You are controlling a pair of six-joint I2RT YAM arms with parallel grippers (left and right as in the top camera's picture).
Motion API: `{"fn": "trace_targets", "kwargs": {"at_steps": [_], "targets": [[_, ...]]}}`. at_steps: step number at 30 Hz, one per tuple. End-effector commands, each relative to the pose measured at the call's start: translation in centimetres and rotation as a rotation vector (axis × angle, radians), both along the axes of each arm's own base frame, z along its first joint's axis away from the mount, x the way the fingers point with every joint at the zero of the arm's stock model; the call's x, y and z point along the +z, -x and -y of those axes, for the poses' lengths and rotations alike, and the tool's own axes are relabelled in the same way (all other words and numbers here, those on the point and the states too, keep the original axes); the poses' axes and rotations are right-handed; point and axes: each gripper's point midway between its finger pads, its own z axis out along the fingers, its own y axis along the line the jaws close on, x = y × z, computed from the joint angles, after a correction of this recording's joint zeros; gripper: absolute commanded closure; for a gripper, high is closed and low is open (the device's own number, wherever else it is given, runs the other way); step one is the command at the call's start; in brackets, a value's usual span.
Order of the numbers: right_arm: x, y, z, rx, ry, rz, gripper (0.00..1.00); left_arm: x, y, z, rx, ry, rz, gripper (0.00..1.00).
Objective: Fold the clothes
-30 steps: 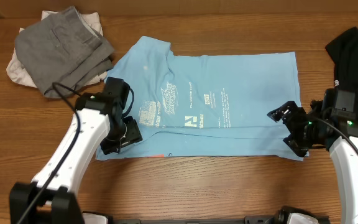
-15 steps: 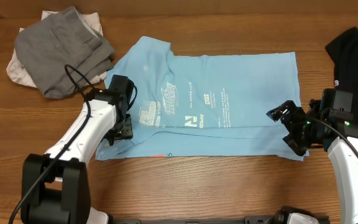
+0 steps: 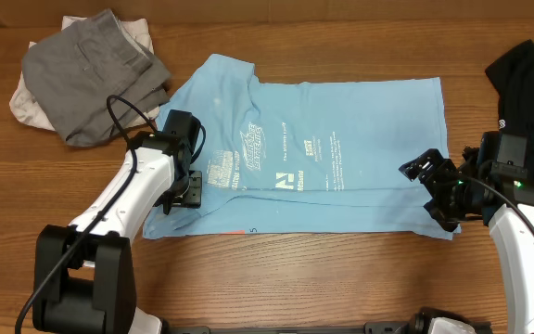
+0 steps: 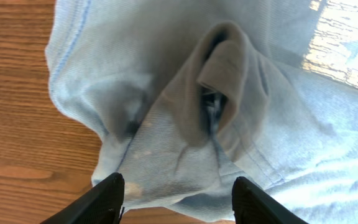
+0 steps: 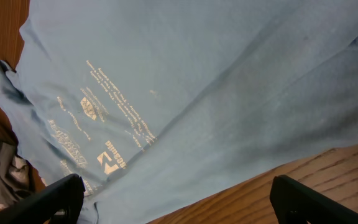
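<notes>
light blue T-shirt [image 3: 341, 121] lying flat, lower edge appearing folded in, further folds remaining | left gripper [image 4: 182, 194] jaws standing apart | right gripper [image 5: 179, 199] jaws standing apart

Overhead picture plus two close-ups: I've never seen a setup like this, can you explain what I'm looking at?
These are two robot arms at a wooden table, each ending in a two-finger gripper. The wide picture comes from a camera above the table. Each close-up comes from a camera on one wrist, looking past its own fingers. A light blue T-shirt lies spread in the middle. A grey garment sits on an off-white garment at the far left, and a black garment lies at the far right. The left gripper is over bunched cloth at one end of the shirt, the right gripper over the opposite end. Both are open and hold nothing.
</notes>
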Motion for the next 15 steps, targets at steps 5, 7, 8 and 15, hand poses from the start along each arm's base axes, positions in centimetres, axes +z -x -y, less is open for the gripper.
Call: {"fn": "trace_targets", "kwargs": {"at_steps": [5,7,8,15], "targets": [[0.0,0.1,0.0,0.006,0.013,0.006,0.00,-0.8,0.1,0.2,-0.038,-0.005,-0.028,0.42],[0.0,0.1,0.0,0.006,0.013,0.006,0.00,-1.2,0.2,0.2,-0.038,-0.007,-0.041,0.44],[0.0,0.1,0.0,0.006,0.013,0.006,0.00,-1.4,0.3,0.2,-0.038,-0.010,-0.050,0.46],[-0.3,0.2,0.7,-0.008,0.050,-0.004,0.00,-2.2,0.3,-0.8,-0.014,-0.071,-0.065,0.50]]}}
